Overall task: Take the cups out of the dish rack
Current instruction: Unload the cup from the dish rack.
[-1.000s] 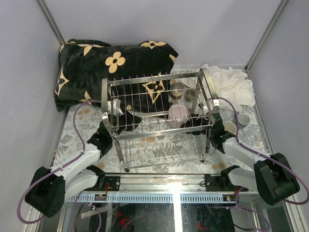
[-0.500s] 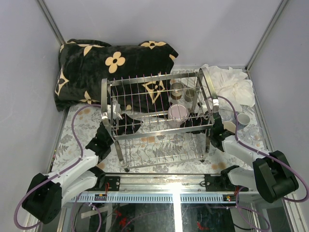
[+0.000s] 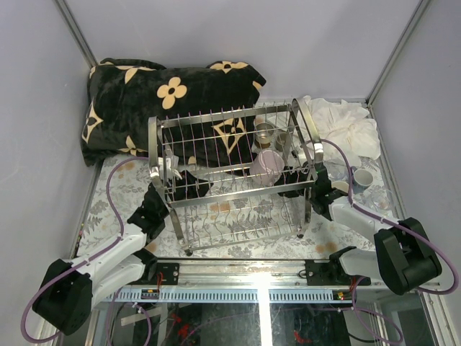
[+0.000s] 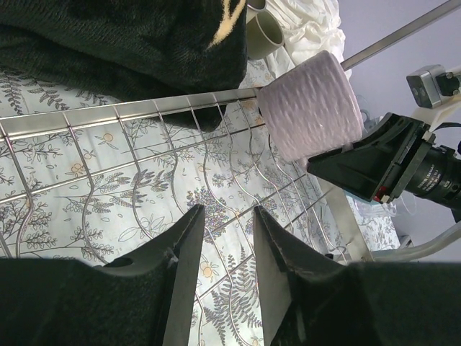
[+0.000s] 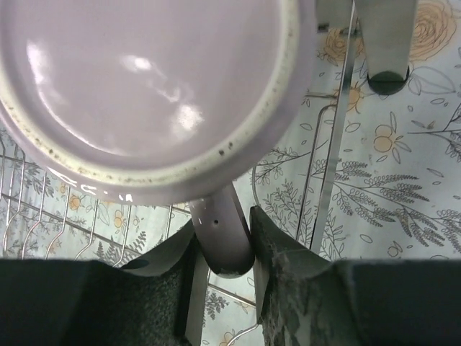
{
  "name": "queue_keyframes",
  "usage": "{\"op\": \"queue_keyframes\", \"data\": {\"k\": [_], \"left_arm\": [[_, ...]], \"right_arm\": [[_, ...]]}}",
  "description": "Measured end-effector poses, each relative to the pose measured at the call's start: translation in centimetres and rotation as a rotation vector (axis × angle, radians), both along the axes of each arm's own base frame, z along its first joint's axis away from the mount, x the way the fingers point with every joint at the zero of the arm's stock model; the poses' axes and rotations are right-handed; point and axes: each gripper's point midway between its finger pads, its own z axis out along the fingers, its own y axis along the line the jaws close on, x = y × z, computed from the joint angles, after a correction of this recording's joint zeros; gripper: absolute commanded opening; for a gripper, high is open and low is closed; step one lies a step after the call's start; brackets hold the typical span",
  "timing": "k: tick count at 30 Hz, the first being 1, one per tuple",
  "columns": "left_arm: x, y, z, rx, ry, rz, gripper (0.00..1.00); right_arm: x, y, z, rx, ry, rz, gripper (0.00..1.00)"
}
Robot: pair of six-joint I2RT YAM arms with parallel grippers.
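pink mug [image 5: 144,86] now tilted | right pincer [image 5: 222,249] clamps its handle [image 5: 216,216] | left pincer [image 4: 227,215] narrowly open

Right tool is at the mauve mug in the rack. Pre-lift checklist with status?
1. Right tool closed on the pink-mauve mug handle: ok, the handle sits between both fingers.
2. Mug free of dish rack wires: cannot tell, it lies tilted against them.
3. Grey cups clear of the mug: ok, the left wrist view shows a gap.
4. Left tool out of the way: ok, open, empty, at the rack's left end.
5. Set-down spot right of the rack: cannot tell, a pale cup stands there and the right arm hides the rest.
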Motion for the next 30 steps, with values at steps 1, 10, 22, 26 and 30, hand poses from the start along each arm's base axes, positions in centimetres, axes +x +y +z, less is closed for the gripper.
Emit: {"op": "queue_keyframes", "data": {"k": [1,10,22,26,30], "left_arm": [[0.0,-0.01,0.01,0.0,0.0,0.0,0.33],[-0.03,-0.06,-0.13,0.001,0.004,-0.004,0.34],[-0.01,-0.15,-0.31,0.003,0.009,-0.007,0.34],[0.0,-0.16,-0.25,0.002,0.007,-0.007,0.34],[0.0,-0.16,-0.28,0.002,0.007,-0.008,0.34]], "right_arm": [[-0.06,-0.01,-0.12,-0.002,0.005,0.0,0.3],[-0.26,0.1,-0.15,0.002,0.01,0.01,0.29],[-0.4,0.07,0.09,0.006,0.003,0.012,0.17],[-0.46,0.17,0.12,0.01,0.004,0.018,0.0],[-0.64,0.39,0.18,0.018,0.007,0.031,0.0]]}}
